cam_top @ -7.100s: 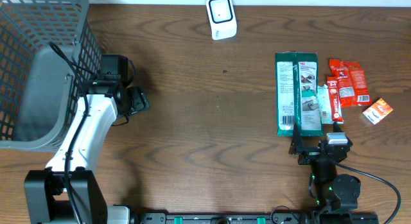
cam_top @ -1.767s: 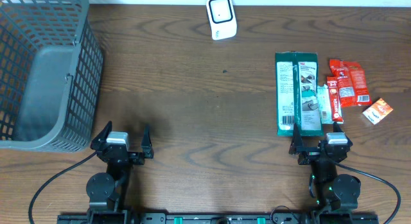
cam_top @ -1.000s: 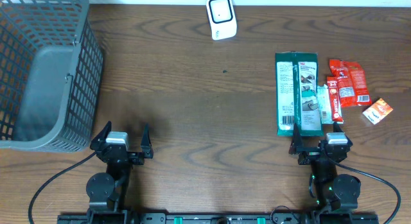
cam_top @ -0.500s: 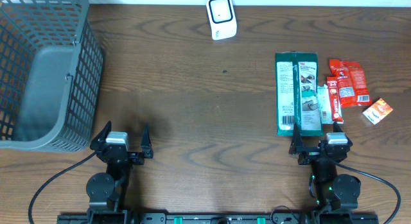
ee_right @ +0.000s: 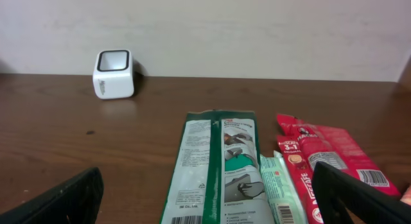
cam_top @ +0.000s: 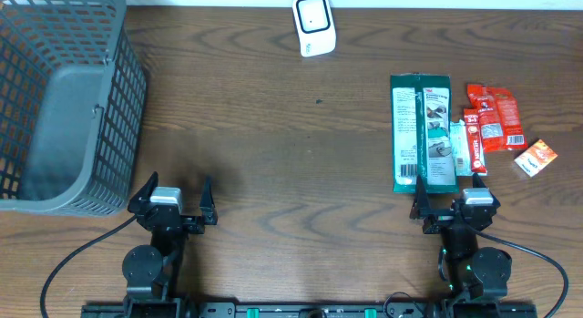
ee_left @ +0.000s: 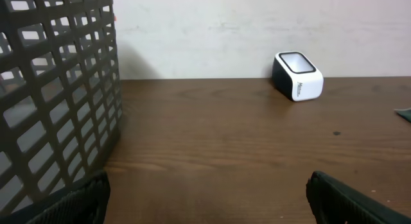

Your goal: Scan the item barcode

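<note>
Left tool (cam_top: 173, 207), right tool (cam_top: 454, 209) — both spread apart, empty. Green packet (cam_top: 421, 134) flat on table (cam_top: 273, 145), just ahead of right tool. Pinch near edge, turn barcode (ee_right: 185, 220) toward scanner (cam_top: 313, 25) — hold steady.

Reference: the scanner (cam_top: 314, 25), standing at the far edge of the tabletop (cam_top: 273, 154), near mid-width. The basket (cam_top: 127, 99) sits well left of the scanner. The long pouch (cam_top: 421, 134) lies right of the scanner and nearer the front. The sachets (cam_top: 492, 117) lie farther right, beside the pouch, and the small carton (cam_top: 535, 158) lies farthest right. The left claw (cam_top: 173, 194) and right claw (cam_top: 453, 204) sit at the near edge, on either side of the scanner.
</note>
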